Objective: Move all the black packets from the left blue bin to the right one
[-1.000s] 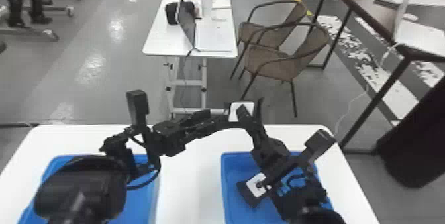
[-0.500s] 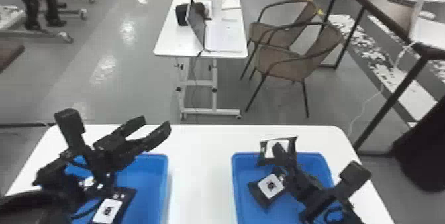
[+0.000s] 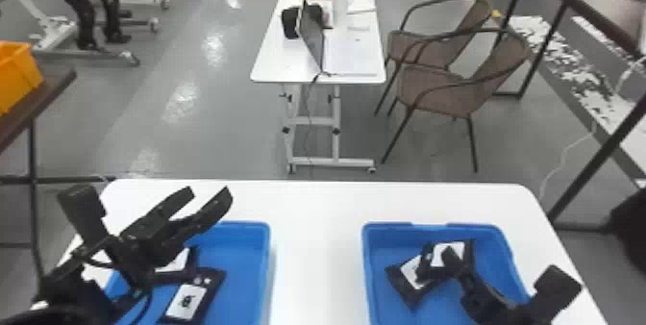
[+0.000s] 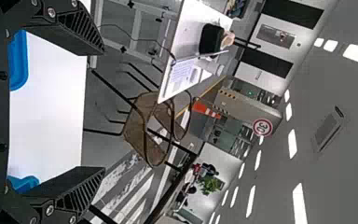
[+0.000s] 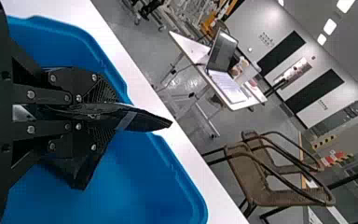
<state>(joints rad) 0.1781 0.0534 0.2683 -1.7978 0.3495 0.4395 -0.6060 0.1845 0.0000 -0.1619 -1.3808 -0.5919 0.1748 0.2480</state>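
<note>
My left gripper [image 3: 207, 200] is raised over the left blue bin [image 3: 266, 261], fingers apart; in the left wrist view the gap of the left gripper [image 4: 103, 109] holds nothing. Below it, one black packet [image 3: 187, 297] with a white label lies in that bin beside another packet [image 3: 174, 262], partly hidden by the arm. Inside the right blue bin [image 3: 366, 266], my right gripper [image 3: 438, 262] is closed on a black packet [image 3: 460, 251], just over another packet [image 3: 408, 281]. In the right wrist view, the right gripper [image 5: 112, 115] pinches the packet [image 5: 142, 120] edge-on.
Both bins stand on a white table [image 3: 317, 213], with a bare strip between them. Beyond it are a second table [image 3: 353, 64] with a laptop and two brown chairs [image 3: 437, 88]. An orange bin [image 3: 19, 74] sits on a dark table at the far left.
Both grippers were together above the table's middle with a packet. The left has since drawn back left with nothing in it; the right has brought the packet down into the right bin. The head view has shifted.
</note>
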